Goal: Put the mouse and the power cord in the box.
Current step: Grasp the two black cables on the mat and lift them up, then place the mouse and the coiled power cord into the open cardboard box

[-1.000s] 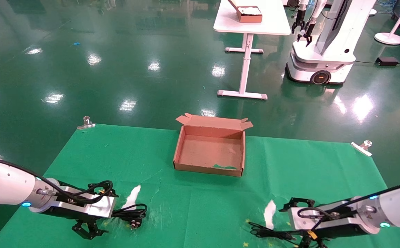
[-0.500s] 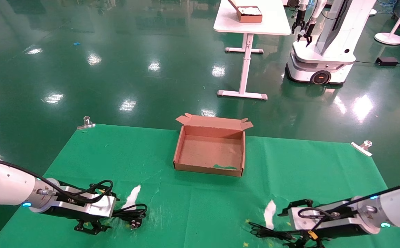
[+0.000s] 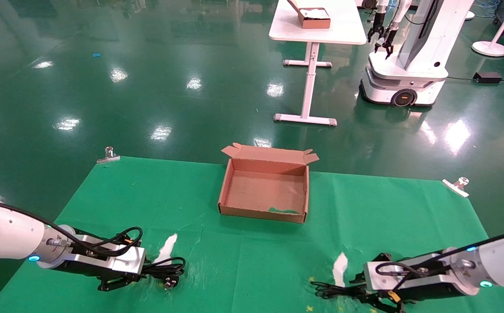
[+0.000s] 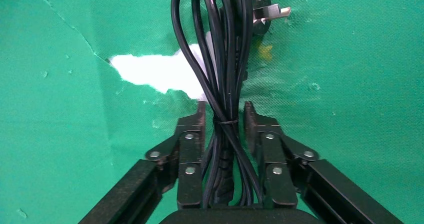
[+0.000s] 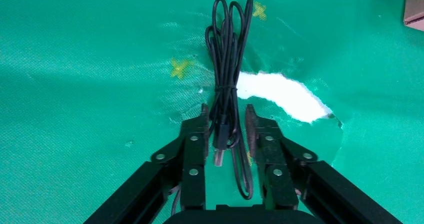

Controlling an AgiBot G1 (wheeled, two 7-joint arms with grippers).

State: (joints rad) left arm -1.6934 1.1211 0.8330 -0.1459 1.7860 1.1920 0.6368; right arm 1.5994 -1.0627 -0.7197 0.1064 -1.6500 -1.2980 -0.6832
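**Both claws down over cable bundles, box sitting empty**

Left gripper (image 4: 224, 115) is low on the green cloth (image 3: 278, 261) at the near left, w/ the power cord (image 4: 224, 59) running straight thru the gap between its fingers (image 4: 192, 134). The bundle is tied w/ a thin band right at fingertip level. Jaws are only a bit apart, hugging the bundle on both sides, but whether the pads actually press it, can't tell. The loops and the plug w/ metal prongs (image 4: 267, 4) stick out past the tips, lying on the cloth next to a white torn patch (image 4: 150, 72). In the head view the cord (image 3: 165, 267) pokes out of the gripper (image 3: 117, 284) toward the middle of the cloth.

Right gripper (image 5: 227, 116) is low at the near right, same deal: the mouse's thin cable bundle (image 5: 227, 49) lies btw its fingers (image 5: 262, 134), USB plug (image 5: 220, 154) pointing back toward the wrist. Jaws part open, visible gap on each side of the cable, so no grip. The mouse body itself isn't visible in any view. Another white tear (image 5: 285, 94) sits just beside the fingertips.

The box (image 3: 264, 215) is at the far middle of the cloth, lid flap open and leaning back, nothing inside but a green smear (image 3: 283, 211). It's well apart from both grippers.

Background: white table (image 3: 321, 34) w/ a small brown box (image 3: 313, 17), and another robot (image 3: 408, 65) beside it.
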